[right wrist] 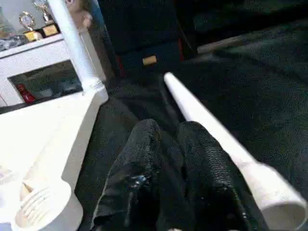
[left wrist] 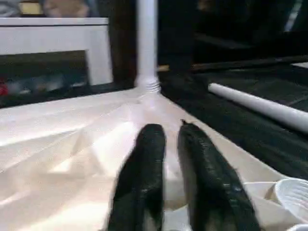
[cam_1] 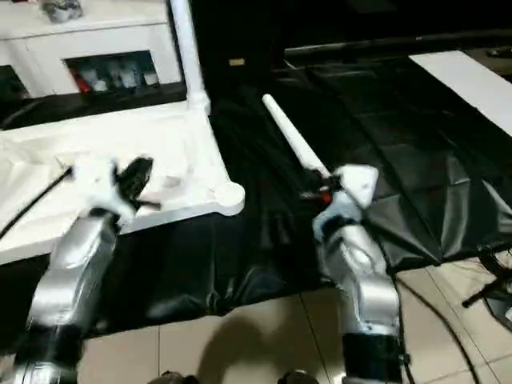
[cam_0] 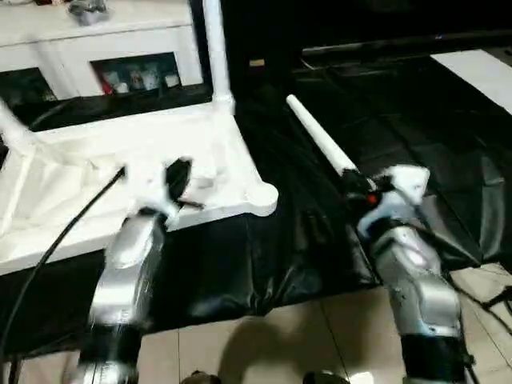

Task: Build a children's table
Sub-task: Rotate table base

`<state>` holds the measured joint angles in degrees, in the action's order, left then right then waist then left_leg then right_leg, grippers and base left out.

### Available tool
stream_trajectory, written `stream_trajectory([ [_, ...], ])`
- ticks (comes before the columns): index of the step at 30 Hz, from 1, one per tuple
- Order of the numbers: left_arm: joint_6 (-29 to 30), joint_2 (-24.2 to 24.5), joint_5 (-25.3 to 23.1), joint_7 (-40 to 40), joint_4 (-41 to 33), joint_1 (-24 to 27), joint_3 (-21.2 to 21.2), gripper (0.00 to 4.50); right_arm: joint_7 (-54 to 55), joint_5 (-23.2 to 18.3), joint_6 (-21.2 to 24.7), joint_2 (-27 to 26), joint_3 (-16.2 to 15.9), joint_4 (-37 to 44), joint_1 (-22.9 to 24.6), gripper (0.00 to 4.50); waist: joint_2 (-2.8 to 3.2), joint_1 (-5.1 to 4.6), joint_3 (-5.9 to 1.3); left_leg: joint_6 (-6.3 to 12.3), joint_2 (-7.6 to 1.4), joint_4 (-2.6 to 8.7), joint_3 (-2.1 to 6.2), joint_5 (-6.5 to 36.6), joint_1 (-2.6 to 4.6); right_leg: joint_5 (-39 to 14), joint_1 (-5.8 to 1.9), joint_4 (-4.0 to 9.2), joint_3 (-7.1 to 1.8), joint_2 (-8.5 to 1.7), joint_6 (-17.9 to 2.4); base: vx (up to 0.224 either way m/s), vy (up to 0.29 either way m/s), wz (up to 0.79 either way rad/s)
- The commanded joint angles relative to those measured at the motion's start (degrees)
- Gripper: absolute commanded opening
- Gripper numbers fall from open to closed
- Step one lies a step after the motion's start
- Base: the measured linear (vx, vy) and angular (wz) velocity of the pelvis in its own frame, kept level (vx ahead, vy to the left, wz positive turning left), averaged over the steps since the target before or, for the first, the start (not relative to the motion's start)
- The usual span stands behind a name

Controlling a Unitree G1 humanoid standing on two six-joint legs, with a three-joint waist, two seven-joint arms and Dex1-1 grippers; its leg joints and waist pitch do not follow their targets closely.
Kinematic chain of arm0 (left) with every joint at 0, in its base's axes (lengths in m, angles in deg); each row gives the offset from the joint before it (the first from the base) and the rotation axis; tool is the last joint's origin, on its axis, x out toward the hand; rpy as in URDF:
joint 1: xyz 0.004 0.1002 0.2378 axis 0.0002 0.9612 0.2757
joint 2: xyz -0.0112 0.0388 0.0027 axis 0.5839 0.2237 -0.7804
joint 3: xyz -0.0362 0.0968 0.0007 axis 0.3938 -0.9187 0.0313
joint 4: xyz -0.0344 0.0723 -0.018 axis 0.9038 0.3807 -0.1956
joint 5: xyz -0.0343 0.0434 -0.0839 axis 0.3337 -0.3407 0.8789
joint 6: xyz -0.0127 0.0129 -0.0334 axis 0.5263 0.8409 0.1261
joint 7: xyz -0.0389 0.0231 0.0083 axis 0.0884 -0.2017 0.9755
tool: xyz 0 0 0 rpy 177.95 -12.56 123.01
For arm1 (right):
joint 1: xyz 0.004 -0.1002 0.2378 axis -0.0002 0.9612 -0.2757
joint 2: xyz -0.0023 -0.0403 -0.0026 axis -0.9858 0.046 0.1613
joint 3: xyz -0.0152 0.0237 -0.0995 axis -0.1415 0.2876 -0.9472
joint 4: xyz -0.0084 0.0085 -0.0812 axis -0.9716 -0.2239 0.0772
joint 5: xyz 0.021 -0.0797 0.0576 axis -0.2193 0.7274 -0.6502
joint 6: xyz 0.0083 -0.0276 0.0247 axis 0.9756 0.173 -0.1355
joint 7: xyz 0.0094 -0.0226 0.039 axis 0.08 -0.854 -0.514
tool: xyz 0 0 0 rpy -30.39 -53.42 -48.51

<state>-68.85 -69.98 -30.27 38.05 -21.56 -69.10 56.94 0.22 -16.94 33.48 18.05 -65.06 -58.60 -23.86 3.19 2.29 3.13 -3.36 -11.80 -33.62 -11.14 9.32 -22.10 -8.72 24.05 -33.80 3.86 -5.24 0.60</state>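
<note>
Tabletop [cam_0: 120,160] upside down on the black sheet [cam_0: 264,264], one leg [left wrist: 146,43] standing in its far corner, near socket [cam_0: 262,198] empty, loose leg [cam_0: 320,140] beside the right hand [right wrist: 166,139]; both hands narrow, empty — left hand [left wrist: 171,149] over the tabletop.

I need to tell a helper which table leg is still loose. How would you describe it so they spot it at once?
Start at the upturned white tabletop on the black sheet. Just off its right edge, beside the empty corner socket, a long white tapered leg lies flat on the sheet. Unlike the leg standing upright in the far corner, it is lying down and joined to nothing.
</note>
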Motion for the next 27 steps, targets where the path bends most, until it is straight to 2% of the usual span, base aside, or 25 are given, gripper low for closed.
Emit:
stream_trajectory([
  [1, 1.1, -0.49, 0.69, -0.81, -2.64, 0.44, 0.42, 1.04, 0.48, 1.21, 1.07, 0.15, -0.62, 1.64, 0.78, 1.18, -0.17, -0.06, -3.43, 0.0, -0.7, 4.12, 0.72, 23.28, 1.59, -30.11, -1.42, 5.85, -1.43, -1.62, -5.11, 0.0, 0.0, 0.0],
  [2, 1.23, -1.28, 0.12, -1.95, -4.17, 1.73, 0.42, 1.2, 0.01, 1.36, 1.8, 0.39, -1.18, 3.05, 1.52, 1.26, -0.5, -0.13, -3.3, -0.51, -0.5, 4.09, 0.92, 24.85, 1.72, -33.4, -1.23, 6.3, -1.3, -1.59, -2.98, 0.0, 0.0, 0.0],
  [3, 2.27, -2.4, -0.73, -4.24, -6.21, 3.59, 0.53, 1.24, -0.46, 2.42, 4.18, 1.44, -3.01, 6.37, 3.11, 1.41, -0.57, -0.2, -3.21, -0.68, -0.48, 4.38, 1.12, 24.39, 1.19, -33.66, -1.71, 6.24, -1.19, -1.56, -1.76, 0.0, 0.0, 0.0],
  [6, 2.9, -2.85, -1.92, -6.52, -7.62, 5.7, 0.26, 1.58, -0.05, 2.74, 5.94, 1.98, -4.44, 8.62, 4.52, 1.66, -0.85, -0.46, -3.37, -0.57, -0.32, 4.46, 1.22, 23.7, 0.94, -33.48, -1.67, 6.54, -1.13, -1.54, 0.02, 0.0, 0.0, 0.0],
  [7, 3.58, -2.88, -2.23, -7.23, -8.39, 6.24, 0.06, 1.58, 0.28, 2.38, 6.59, 2.04, -4.56, 9.07, 4.75, 1.66, -0.79, -0.63, -3.25, -0.6, -0.35, 4.64, 1.4, 23.89, 0.62, -33.79, -1.88, 6.5, -1.02, -1.59, 0.44, 0.0, 0.0, 0.0],
  [8, 4.04, -3.01, -2.05, -7.59, -9.0, 6.67, 0.08, 1.58, 0.51, 2.7, 6.43, 2.32, -4.8, 9.19, 5.03, 1.66, -0.95, -0.64, -3.24, -0.57, -0.34, 4.56, 1.33, 24.23, 0.72, -34.5, -1.67, 6.76, -1.01, -1.6, 0.77, 0.0, 0.0, 0.0],
  [9, 4.73, -3.09, -2.24, -7.92, -9.72, 7.04, 0.13, 1.72, 0.63, 3.18, 6.08, 2.54, -4.95, 9.23, 5.28, 1.85, -0.85, -0.64, -3.25, -0.64, -0.25, 4.3, 1.25, 25.1, 1.28, -35.45, -1.1, 7.07, -1.0, -1.55, 0.97, 0.0, 0.0, 0.0],
  [10, 4.89, -3.12, -2.18, -7.92, -9.84, 7.1, 0.14, 1.72, 0.69, 3.3, 5.94, 2.57, -4.95, 9.23, 5.32, 1.85, -0.84, -0.69, -3.26, -0.68, -0.25, 4.25, 1.28, 25.38, 1.35, -35.54, -1.07, 7.1, -0.96, -1.56, 0.95, 0.0, 0.0, 0.0],
  [12, 6.34, -3.05, -2.06, -7.47, -11.29, 7.94, 0.12, 2.05, 0.38, 4.5, 6.02, 3.36, -5.46, 9.53, 5.59, 2.05, -0.95, -0.71, -3.07, -0.6, -0.12, 4.16, 1.23, 26.1, 1.41, -36.43, -0.88, 7.45, -0.83, -1.43, 1.38, 0.0, 0.0, 0.0],
  [14, 7.0, -2.82, -2.21, -7.25, -11.82, 8.38, -0.12, 2.15, 0.11, 4.74, 6.95, 3.95, -6.01, 10.01, 5.66, 2.31, -0.91, -0.7, -3.06, -0.47, 0.0, 4.03, 1.22, 26.26, 1.52, -37.11, -0.78, 7.61, -0.72, -1.39, 1.9, 0.0, 0.0, 0.0],
  [17, 7.37, -2.38, -2.85, -7.62, -11.96, 8.65, -0.69, 2.41, 0.44, 5.13, 7.0, 4.18, -6.65, 10.18, 5.73, 2.46, -0.77, -0.87, -3.17, -0.5, 0.02, 4.16, 1.38, 25.9, 1.22, -36.02, -1.15, 7.51, -0.6, -1.37, 2.2, 0.0, 0.0, 0.0],
  [19, 7.47, -2.28, -2.93, -7.49, -12.08, 8.64, -1.25, 2.61, -0.43, 4.37, 7.64, 4.35, -7.21, 10.36, 5.87, 2.73, -0.69, -0.86, -3.19, -0.42, -0.06, 4.26, 1.42, 26.05, 1.22, -35.12, -1.16, 7.47, -0.61, -1.32, 1.92, 0.0, 0.0, 0.0],
  [20, 8.29, -2.66, -2.79, -8.18, -12.18, 8.02, -1.16, 2.72, -0.57, 5.05, 7.52, 4.73, -7.95, 10.26, 6.02, 2.82, -0.35, -0.78, -3.26, -0.43, -0.13, 4.3, 1.46, 26.06, 1.33, -34.19, -1.17, 7.34, -0.69, -1.35, 1.48, 0.0, 0.0, 0.0],
  [23, 10.49, -2.76, -3.79, -9.66, -12.48, 6.55, -1.42, 2.99, 0.64, 6.94, 7.29, 4.91, -8.79, 9.44, 5.99, 3.08, -0.46, -0.72, -3.36, -0.59, -0.24, 4.35, 1.34, 25.78, 1.34, -31.41, -1.25, 7.06, -0.87, -1.23, 0.26, 0.0, 0.0, 0.0],
  [24, 10.97, -2.48, -4.41, -9.66, -12.58, 6.24, -1.89, 2.99, 0.96, 7.33, 7.18, 4.88, -8.92, 9.19, 5.92, 3.08, 0.56, -0.02, -3.02, 1.42, -0.29, 6.92, 4.2, 28.31, -1.63, -29.1, -3.86, 5.34, 1.92, -1.93, -1.69, 0.0, -0.013, 0.28],
  [25, 11.61, -1.99, -5.4, -9.45, -12.76, 5.85, -2.65, 3.09, 1.44, 7.7, 7.12, 4.82, -9.07, 8.88, 5.78, 3.21, 0.47, -0.42, -3.28, 0.95, -0.78, 6.75, 5.5, 29.7, -1.26, -25.64, -3.67, 5.11, 2.16, -1.9, -2.41, 0.0, -0.013, 0.28],
  [26, 12.3, -1.73, -6.08, -9.48, -12.92, 5.6, -3.11, 3.22, 1.66, 7.86, 7.06, 4.76, -9.18, 8.43, 5.47, 3.31, 1.11, -1.3, -3.42, -0.62, -1.59, 6.79, 7.86, 31.77, -1.27, -16.61, -4.43, 4.09, 2.46, -1.78, -5.32, 0.013, -0.041, 0.53],
  [27, 12.87, -1.52, -6.58, -9.48, -13.05, 5.41, -3.47, 3.22, 1.75, 7.92, 7.0, 4.72, -9.29, 8.04, 5.16, 3.31, 1.83, -1.19, -3.41, -1.39, -2.3, 7.29, 9.01, 33.57, -0.79, -13.31, -4.5, 3.43, 2.84, -1.18, -6.78, 0.026, -0.088, 0.56],
])
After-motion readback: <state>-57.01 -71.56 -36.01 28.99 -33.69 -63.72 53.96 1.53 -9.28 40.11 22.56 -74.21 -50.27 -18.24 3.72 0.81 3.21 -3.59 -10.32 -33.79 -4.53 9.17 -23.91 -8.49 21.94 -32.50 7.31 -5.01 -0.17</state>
